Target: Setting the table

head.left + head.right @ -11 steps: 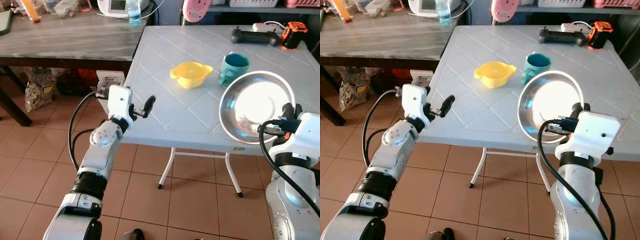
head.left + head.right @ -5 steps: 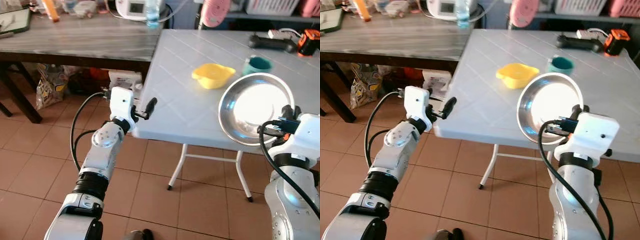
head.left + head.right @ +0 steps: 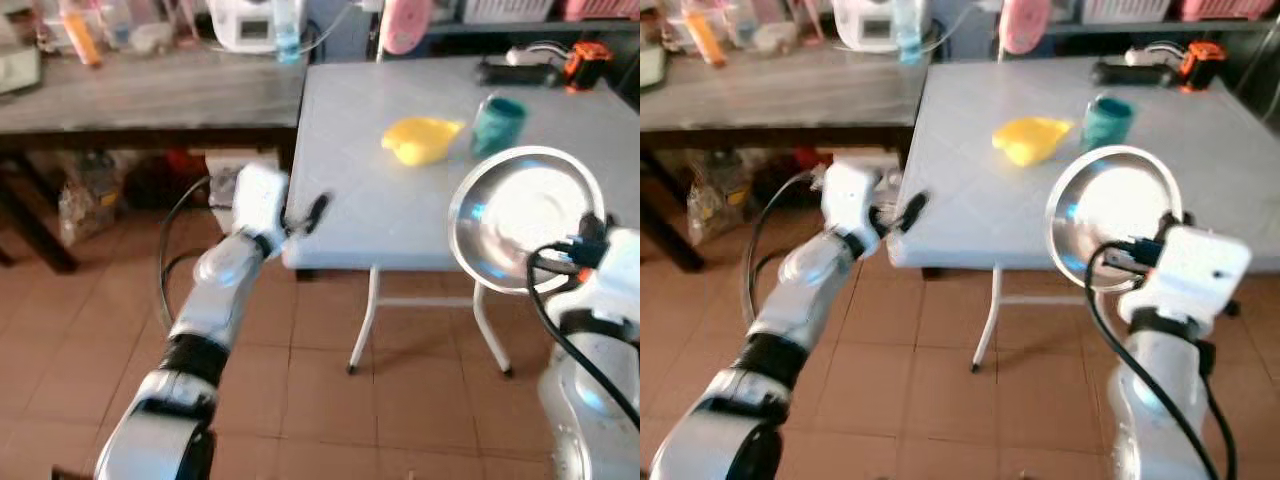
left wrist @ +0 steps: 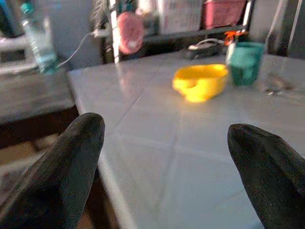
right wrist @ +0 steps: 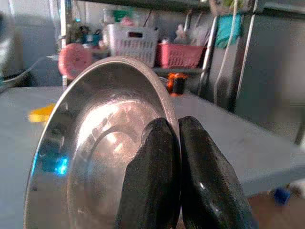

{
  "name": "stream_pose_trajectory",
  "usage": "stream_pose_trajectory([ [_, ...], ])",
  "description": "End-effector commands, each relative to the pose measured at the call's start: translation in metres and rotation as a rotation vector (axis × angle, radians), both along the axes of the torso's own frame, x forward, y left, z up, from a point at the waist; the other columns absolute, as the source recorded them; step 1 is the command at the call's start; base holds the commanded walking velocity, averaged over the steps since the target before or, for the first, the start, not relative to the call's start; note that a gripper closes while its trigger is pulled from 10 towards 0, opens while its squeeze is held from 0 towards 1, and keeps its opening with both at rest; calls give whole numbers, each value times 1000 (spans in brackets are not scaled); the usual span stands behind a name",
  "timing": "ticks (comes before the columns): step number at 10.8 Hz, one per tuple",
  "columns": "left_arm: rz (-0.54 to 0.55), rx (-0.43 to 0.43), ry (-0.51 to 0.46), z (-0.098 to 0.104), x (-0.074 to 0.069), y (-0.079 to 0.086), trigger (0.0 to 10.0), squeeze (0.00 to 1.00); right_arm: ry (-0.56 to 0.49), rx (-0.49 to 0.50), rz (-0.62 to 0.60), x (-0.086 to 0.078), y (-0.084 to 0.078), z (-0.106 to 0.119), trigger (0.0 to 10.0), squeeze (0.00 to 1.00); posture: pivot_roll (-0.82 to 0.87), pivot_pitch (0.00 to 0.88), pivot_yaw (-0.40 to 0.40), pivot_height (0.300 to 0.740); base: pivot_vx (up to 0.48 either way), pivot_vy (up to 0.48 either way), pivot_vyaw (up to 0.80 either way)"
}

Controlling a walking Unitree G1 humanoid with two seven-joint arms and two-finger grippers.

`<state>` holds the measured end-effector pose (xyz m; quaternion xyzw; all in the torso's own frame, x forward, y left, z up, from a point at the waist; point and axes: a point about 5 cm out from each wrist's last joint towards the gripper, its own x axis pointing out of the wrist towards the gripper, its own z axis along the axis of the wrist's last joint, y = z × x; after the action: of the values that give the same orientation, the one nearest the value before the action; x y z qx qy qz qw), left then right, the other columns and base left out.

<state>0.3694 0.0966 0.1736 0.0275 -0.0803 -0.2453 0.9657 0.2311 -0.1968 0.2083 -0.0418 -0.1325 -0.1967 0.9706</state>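
We've got the steel bowl [image 3: 523, 217] pinched by its rim in our right gripper [image 5: 177, 157], held on edge in front of the near edge of the white folding table [image 3: 360, 180], hollow side facing us. In the right wrist view both black fingers are clamped tight on the rim.

On the table there's one yellow bowl [image 3: 421, 138] and just beside it one teal mug [image 3: 497, 122], both well back from the near edge. At the far end sit a black controller-looking thing [image 3: 518, 70] and something orange and black [image 3: 581, 64]; it's blurry, so we can't say more.

Our left gripper [image 3: 313, 212] hovers at the table's near left corner, fingers spread wide, nothing in them. A dark wooden table [image 3: 150, 95] stands to the left.
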Motion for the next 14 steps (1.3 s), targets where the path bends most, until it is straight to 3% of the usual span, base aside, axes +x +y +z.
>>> stream_pose_trajectory([
  [1, 19, 8, 14, -5, 0, 7, 10000, 0, -40, -16, 14, -2, 2, 9, 10000, 0, -106, 109, 77, 740, 0, 480, 0],
  [9, 54, -5, -3, -6, 2, 5, 10000, 0, -46, -56, -4, -2, -6, 14, 10000, 0, -109, 122, 63, 740, 0, 472, 0],
  [12, 150, -63, -49, -5, 2, 9, 10000, 0, -72, -52, -9, 5, -13, 17, 10000, 0, -97, 135, 45, 740, 0, 0, 0],
  [14, 208, -32, -94, -2, 0, 20, 10000, 0, -79, -65, -10, 5, -18, 20, 10000, 0, -88, 136, 41, 740, 0, 0, 0],
])
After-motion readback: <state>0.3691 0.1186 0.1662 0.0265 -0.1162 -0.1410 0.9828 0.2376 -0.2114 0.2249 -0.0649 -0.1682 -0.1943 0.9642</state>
